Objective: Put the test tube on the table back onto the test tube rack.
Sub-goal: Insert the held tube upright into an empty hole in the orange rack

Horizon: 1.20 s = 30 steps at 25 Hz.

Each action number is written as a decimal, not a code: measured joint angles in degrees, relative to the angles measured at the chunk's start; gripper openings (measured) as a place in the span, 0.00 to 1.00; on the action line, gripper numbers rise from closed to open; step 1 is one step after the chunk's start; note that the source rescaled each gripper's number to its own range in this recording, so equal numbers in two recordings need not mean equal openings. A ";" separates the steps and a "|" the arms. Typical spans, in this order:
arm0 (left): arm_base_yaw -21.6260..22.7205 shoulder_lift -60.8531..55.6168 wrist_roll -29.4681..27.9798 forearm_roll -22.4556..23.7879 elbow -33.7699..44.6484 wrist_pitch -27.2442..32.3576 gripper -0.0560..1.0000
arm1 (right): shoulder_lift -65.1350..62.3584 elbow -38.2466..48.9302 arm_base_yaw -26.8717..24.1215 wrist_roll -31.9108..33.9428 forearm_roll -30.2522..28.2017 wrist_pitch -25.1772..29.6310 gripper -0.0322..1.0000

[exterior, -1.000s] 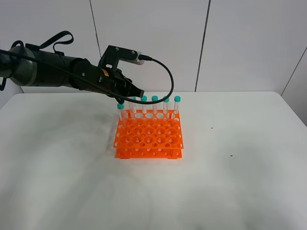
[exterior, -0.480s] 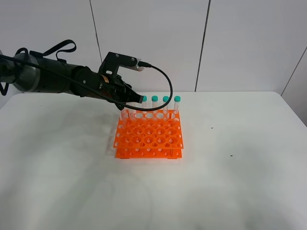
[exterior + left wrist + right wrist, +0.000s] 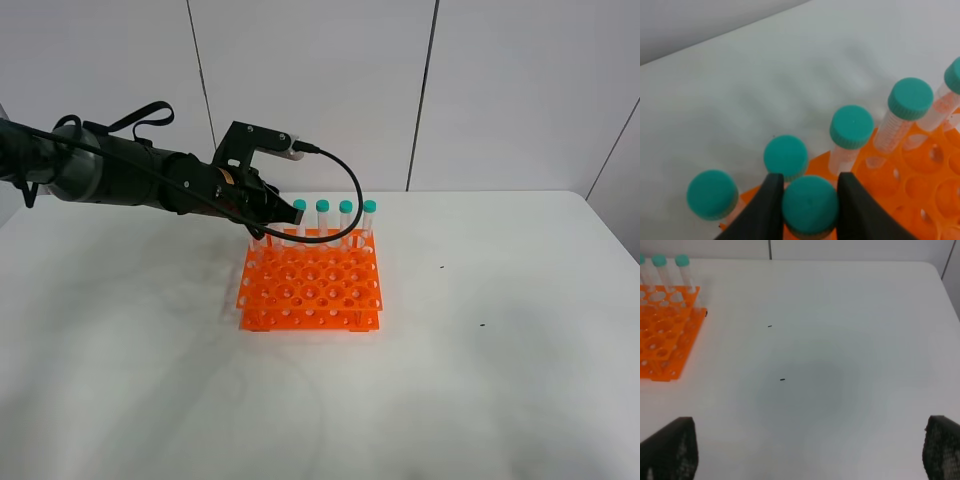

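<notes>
The orange test tube rack stands mid-table on the white table. Several teal-capped tubes stand in its back row. My left gripper is low over the rack's back left corner. In the left wrist view it is shut on the teal cap of a test tube, held upright just in front of the back-row tubes over the rack. Whether the tip sits in a hole is hidden. My right gripper is open and empty, away from the rack.
Grey wall panels stand behind the table's far edge. The left arm's black cable loops over the back-row tubes. Two small dark specks mark the table right of the rack.
My left gripper has come down over the rack's back left corner with the tube. It now hides the leftmost caps. The rack has not moved.
</notes>
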 joint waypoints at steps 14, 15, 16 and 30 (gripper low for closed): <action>0.00 2.47 -3.56 0.00 0.00 -2.33 0.06 | 0.00 0.00 0.00 0.00 0.00 0.00 1.00; 0.00 2.47 -3.80 0.05 0.00 -2.45 0.06 | 0.00 0.00 0.00 0.00 0.00 0.00 1.00; 0.00 2.47 -4.01 0.05 0.00 -2.52 0.06 | 0.00 0.00 0.00 0.00 0.00 0.00 1.00; 0.00 1.81 -6.87 0.05 0.00 -1.41 0.06 | 0.00 0.00 0.00 0.00 0.00 0.00 1.00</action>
